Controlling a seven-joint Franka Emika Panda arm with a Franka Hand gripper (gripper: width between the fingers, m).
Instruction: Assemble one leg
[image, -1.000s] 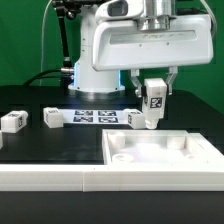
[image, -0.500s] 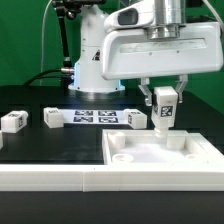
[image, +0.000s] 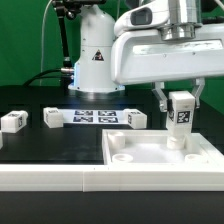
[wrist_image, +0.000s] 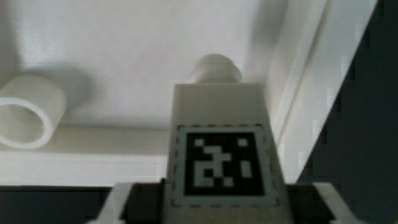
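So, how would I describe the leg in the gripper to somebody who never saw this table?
Find the large white square panel in the foreground, then its far corner on the exterior view's right. The leg stands upright there, clamped in the gripper. Unlike the tagged blocks resting on the table, only it is held.

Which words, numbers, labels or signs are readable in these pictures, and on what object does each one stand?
No words, brands or numbers are readable.
Only black-and-white tag patterns without letters: on the leg, the marker board and the loose blocks, and a triangular warning sign on the robot's base.
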